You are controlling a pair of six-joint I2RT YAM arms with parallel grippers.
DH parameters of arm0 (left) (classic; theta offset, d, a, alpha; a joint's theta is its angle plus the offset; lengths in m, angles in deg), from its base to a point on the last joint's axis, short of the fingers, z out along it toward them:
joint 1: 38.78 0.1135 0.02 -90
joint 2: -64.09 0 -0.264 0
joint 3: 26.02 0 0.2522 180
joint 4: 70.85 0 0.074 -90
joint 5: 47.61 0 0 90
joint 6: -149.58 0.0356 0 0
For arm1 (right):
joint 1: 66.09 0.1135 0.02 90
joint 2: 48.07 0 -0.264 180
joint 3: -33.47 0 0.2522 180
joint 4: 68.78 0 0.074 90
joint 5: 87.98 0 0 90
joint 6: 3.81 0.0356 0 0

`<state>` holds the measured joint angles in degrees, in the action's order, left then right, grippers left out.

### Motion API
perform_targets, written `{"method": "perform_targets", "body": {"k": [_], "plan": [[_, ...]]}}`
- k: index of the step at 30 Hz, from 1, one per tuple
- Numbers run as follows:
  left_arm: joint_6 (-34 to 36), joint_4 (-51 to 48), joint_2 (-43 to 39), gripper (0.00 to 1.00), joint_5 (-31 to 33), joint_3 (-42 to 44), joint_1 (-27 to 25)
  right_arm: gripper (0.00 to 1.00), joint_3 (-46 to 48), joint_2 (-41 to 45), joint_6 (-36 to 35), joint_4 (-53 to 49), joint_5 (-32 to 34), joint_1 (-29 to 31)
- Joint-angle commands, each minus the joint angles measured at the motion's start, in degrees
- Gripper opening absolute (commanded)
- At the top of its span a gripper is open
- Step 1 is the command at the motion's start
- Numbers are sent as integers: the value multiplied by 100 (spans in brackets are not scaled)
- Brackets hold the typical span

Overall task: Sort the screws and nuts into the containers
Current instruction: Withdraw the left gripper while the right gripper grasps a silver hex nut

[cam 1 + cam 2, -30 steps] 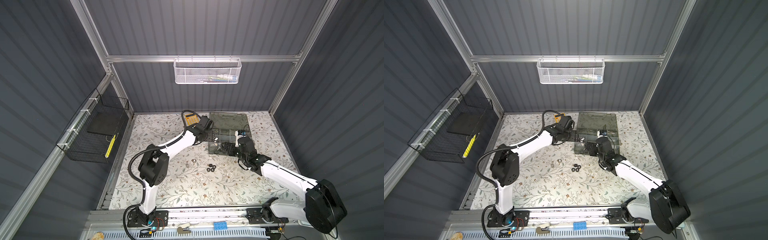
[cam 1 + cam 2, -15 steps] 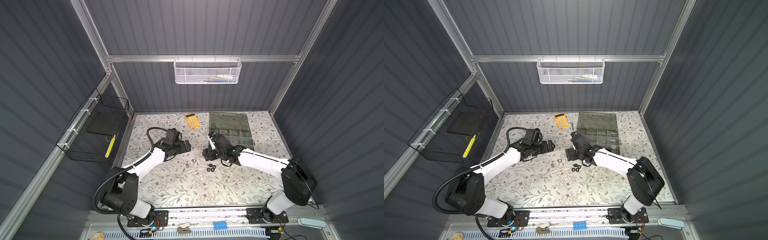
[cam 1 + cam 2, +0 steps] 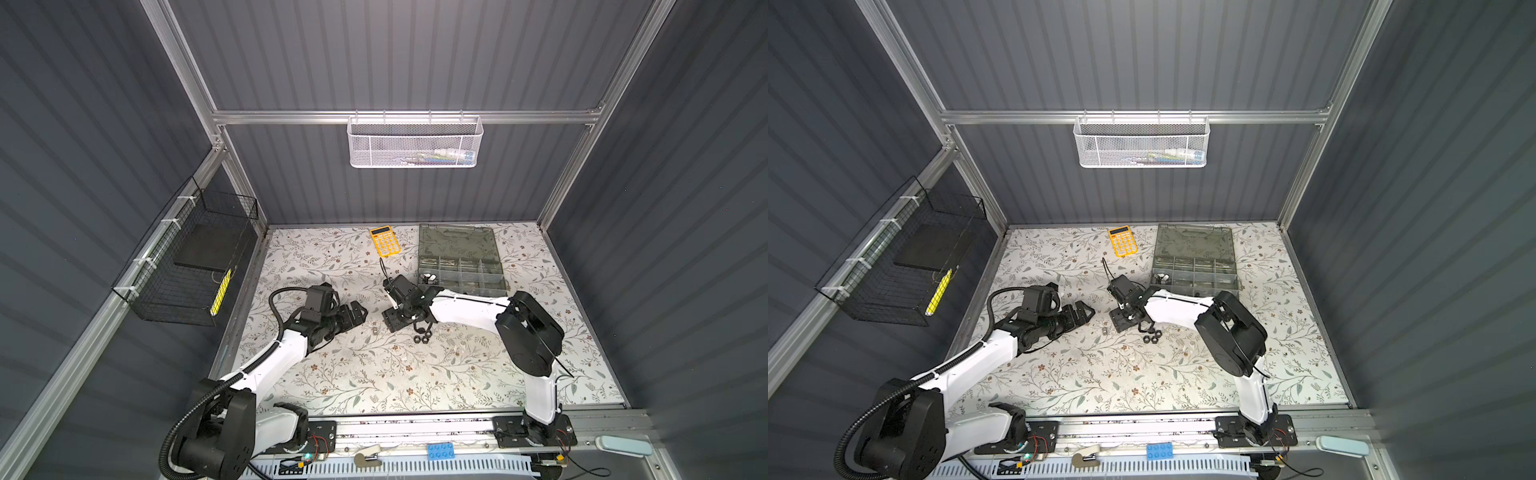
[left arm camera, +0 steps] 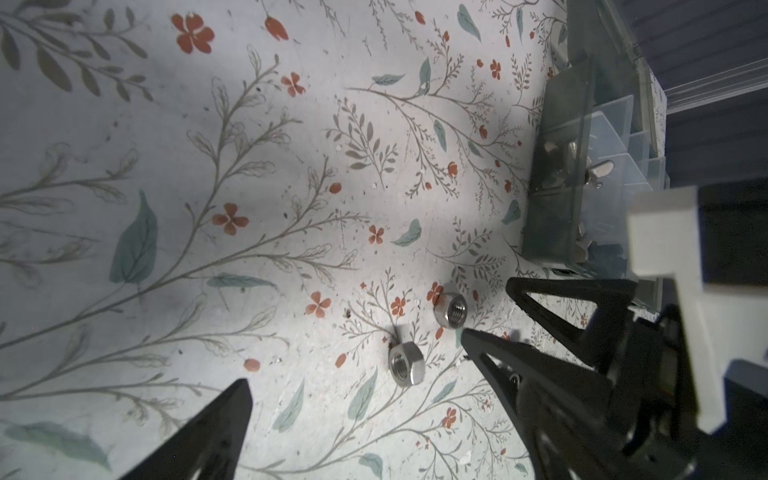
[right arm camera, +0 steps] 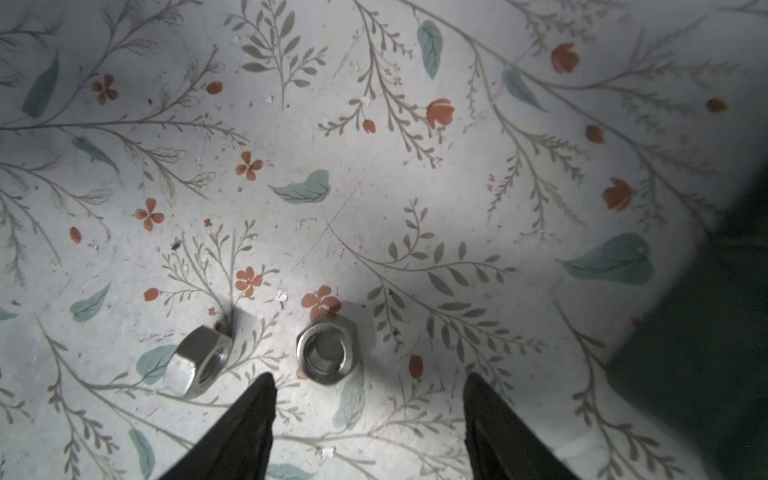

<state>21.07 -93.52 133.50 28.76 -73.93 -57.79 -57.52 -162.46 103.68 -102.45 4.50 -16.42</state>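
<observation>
Step in hand: judged a pickup of a loose silver nut by the right arm; no grip made yet
Right gripper (image 5: 368, 376): jaws part-way apart; nothing between them; empty; tips low over the floral mat (image 5: 374, 166); contact with the mat cannot be told
Left gripper (image 3: 358, 315): spread wide; holding nothing; low near the mat, across the silver nuts from the right gripper
Flat silver hex nut (image 5: 328, 353): flat on the mat, bore upward; just ahead of the right fingertips; inside the line of the gap but off-centre toward one finger
Tipped silver hex nut (image 5: 195, 361): propped on an edge, bore sideways; just beside the flat one, not touching it; outside that same finger
Black nuts (image 3: 420, 336): small cluster on the mat beside the right wrist; untouched
Organizer box (image 3: 457, 243): lid open, at the back right of the mat, well apart from the silver nuts; wing nuts (image 3: 428, 276) in its near corner compartment; other compartments too dim to read
Governing relation: flat nut lies straight ahead of the right gripper; right arm is the nearer; no long axis, so any pair of flats serves; a short advance with a slight sideways correction is judged necessary
Risk: the nearer finger may clip the tipped nut or shove the flat one
</observation>
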Motion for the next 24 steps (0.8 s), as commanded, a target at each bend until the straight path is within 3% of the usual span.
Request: {"method": "perform_targets", "body": {"k": [1,11,24], "plan": [[-176,206,-161,100,-298,213,50,67,-256,-215,-36,-362,-145,49],[-166,314,-93,100,-399,280,62,54,-556,-650,4,-542,34,181],[-211,316,-212,100,-373,304,64,16,-574,-552,79,-576,-19,166]]}}
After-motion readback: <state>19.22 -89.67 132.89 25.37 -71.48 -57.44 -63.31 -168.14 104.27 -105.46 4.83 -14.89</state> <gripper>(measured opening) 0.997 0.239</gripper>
